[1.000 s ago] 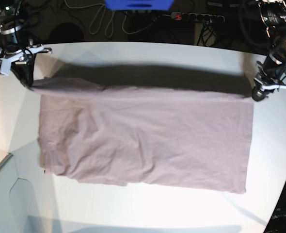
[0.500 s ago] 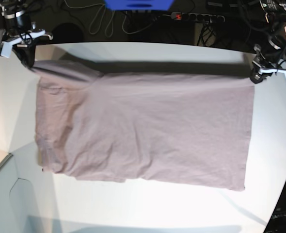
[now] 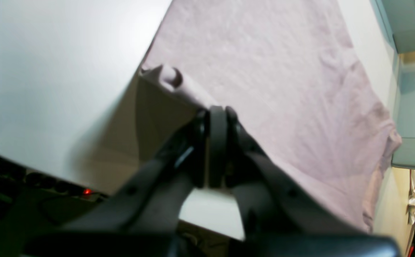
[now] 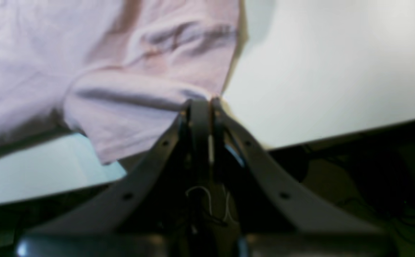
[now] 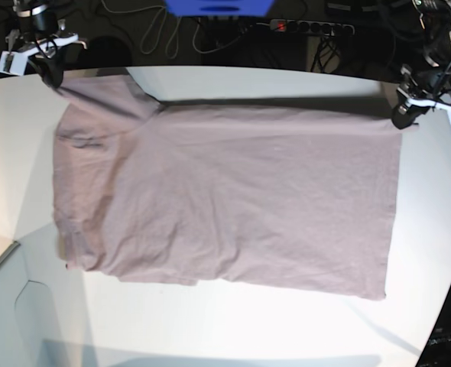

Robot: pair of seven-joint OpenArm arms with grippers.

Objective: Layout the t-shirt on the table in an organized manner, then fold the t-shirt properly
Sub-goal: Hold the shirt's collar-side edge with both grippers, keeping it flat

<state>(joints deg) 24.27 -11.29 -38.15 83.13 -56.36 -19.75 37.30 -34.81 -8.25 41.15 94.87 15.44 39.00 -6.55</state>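
Base view showed the plain dusty mauve short-sleeved cotton t-shirt (image 5: 225,199) spread wide over the large smooth matte white table (image 5: 233,329), covering most of its middle and reaching toward the far edge at 12 o'clock. The garment lay mostly flat, with soft creases at 9 o'clock and a sleeve-like flap pulled up toward 11 o'clock. There the right gripper (image 5: 51,76) was clenched on the cloth's far corner, lifting it slightly off the tabletop. At 2 o'clock the left gripper (image 5: 403,118) pinched the opposite far corner, just beside the table's curved edge. In the left wrist view the black jaws were pressed together on a small folded nub of the t-shirt (image 3: 286,89), with fabric stretching away from the left gripper (image 3: 217,109) mostly smooth over the table (image 3: 50,71). In the right wrist view the right gripper (image 4: 200,101) likewise gripped the t-shirt (image 4: 122,71) at a bunched edge, the sleeve sagging below it above the table (image 4: 328,71). A black power strip (image 5: 309,27) with a red light lay beyond the table at 1 o'clock.
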